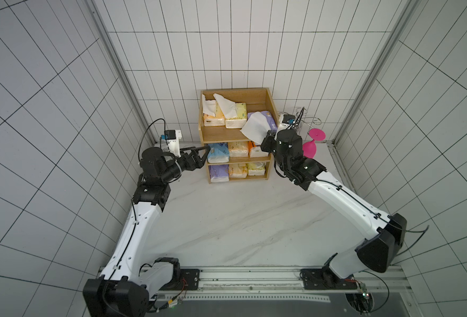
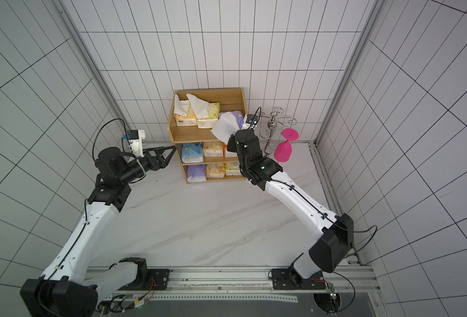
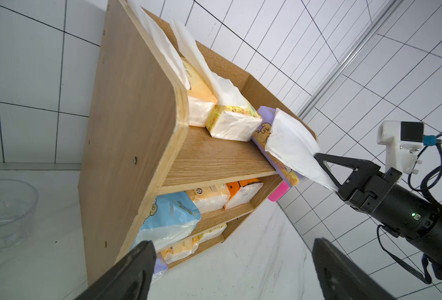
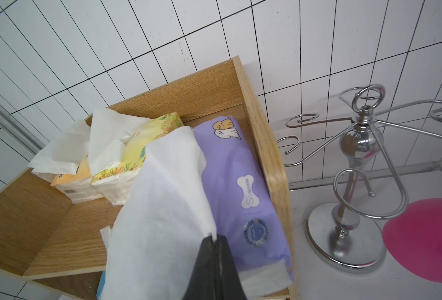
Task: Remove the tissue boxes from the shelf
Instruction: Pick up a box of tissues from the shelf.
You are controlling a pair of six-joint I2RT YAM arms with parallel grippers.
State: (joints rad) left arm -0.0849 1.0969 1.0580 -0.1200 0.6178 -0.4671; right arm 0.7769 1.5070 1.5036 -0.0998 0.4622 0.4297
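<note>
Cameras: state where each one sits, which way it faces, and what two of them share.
Top views: high above the arms' bases, looking down at the shelf; both arms show.
Left wrist: on the left arm, facing the shelf's open front from one side; the open left gripper shows.
Right wrist: on the right arm, facing the top tier; the right gripper shows, shut on white tissue.
Both wrist views share the purple pack.

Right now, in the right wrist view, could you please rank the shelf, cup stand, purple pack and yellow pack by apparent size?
1. Shelf
2. Cup stand, by span
3. Purple pack, part-hidden by tissue
4. Yellow pack; farther off, so true sizes may match
</note>
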